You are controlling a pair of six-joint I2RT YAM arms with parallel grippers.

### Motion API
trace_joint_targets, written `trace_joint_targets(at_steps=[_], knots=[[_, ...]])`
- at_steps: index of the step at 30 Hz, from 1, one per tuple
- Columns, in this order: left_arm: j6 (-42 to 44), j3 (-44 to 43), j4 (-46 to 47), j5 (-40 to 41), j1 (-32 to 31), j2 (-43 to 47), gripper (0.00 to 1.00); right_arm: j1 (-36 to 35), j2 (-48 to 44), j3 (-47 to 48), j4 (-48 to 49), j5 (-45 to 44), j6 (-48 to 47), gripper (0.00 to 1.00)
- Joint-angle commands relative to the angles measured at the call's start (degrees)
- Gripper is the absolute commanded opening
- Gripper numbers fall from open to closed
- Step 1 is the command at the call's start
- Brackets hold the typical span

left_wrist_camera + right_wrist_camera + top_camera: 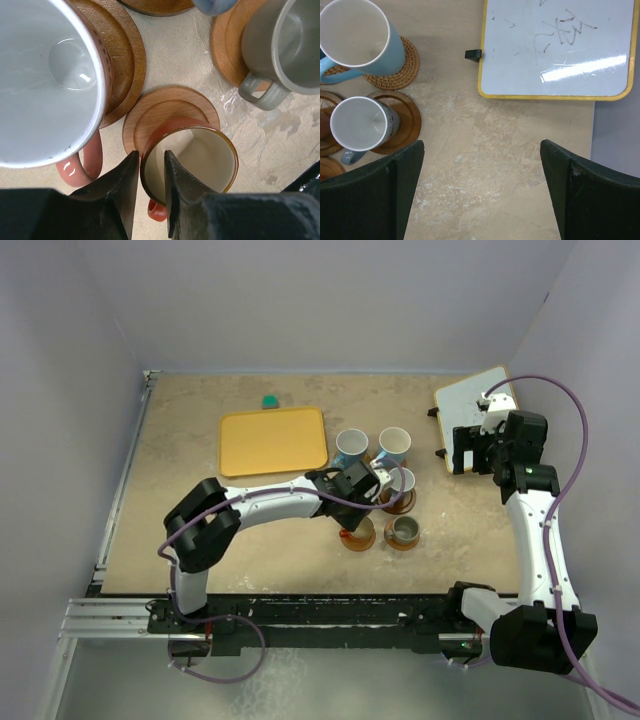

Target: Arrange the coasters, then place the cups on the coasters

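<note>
Two fingers (125, 192) of the left gripper (151, 157) stand slightly parted astride the orange-brown cup's (200, 160) rim, half hiding its handle; the right gripper (481, 192) gapes wide, empty.

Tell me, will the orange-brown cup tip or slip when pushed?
Its glossy glaze suggests rigid ceramic, so the orange-brown cup is probably slippery. Its wide mouth suggests it tips little, but it might slide on the wooden coaster.
</note>
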State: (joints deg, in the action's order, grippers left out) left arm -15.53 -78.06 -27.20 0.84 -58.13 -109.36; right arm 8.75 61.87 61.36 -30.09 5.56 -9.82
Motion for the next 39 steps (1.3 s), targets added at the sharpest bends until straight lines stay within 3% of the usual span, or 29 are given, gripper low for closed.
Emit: trace_joint_targets(at_steps=[1, 7, 17, 21, 29, 39], knots=[[0.54, -1.79, 0.83, -0.8, 0.22, 5.14, 0.25, 0.47, -0.87, -0.01, 1.6, 0.77, -0.81, 1.0], [1.94, -1.72, 0.53, -0.49, 0.21, 9.11, 0.38, 0.56, -0.96, 0.05, 1.61, 0.59, -0.81, 1.0], [9.54, -3.2, -1.3, -0.68, 3.22, 17.43, 0.42, 0.56, -1.21, 0.08, 1.48, 1.4, -1.07, 1.0], [10.71, -4.47, -2.45, -3.2, 8.94, 20.28, 0.43, 0.56, -1.4, 0.09, 1.34, 2.59, -1.19, 1.0], [13.02, -4.04, -1.95, -0.2, 19.33, 26.19, 0.51, 0.61, -2.65, 0.51, 0.65, 5.53, -1.34, 1.0], [11.8, 1.02, 1.57, -2.23, 37.21, 34.56, 0.57, 0.56, -3.85, 0.93, -0.35, 9.42, -0.55, 1.0]])
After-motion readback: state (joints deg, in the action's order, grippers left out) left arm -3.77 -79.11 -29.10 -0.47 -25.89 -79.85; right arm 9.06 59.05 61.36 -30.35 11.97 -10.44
